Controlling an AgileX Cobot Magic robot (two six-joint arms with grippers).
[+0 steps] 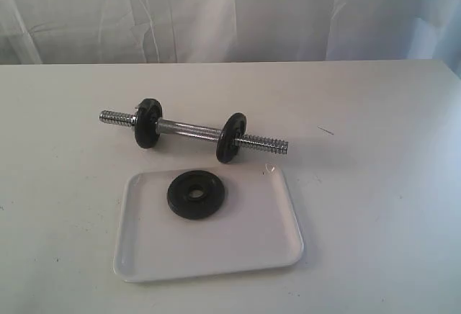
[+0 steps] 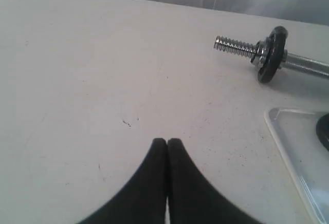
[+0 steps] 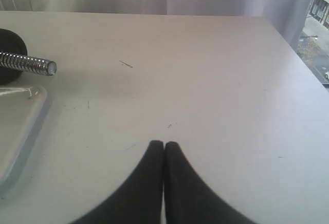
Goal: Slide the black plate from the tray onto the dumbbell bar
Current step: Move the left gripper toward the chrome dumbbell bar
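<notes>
The black plate lies flat near the far edge of the white tray. Just beyond the tray, the chrome dumbbell bar rests on the table with two black discs on it, threads bare at both ends. Neither arm shows in the exterior view. In the left wrist view my left gripper is shut and empty over bare table, with the bar's threaded end, one disc and a tray corner off to one side. My right gripper is shut and empty, apart from the bar's other end and the tray.
The table is off-white, with a small dark mark to the right of the bar. White curtains hang behind the far edge. The table's right edge shows in the right wrist view.
</notes>
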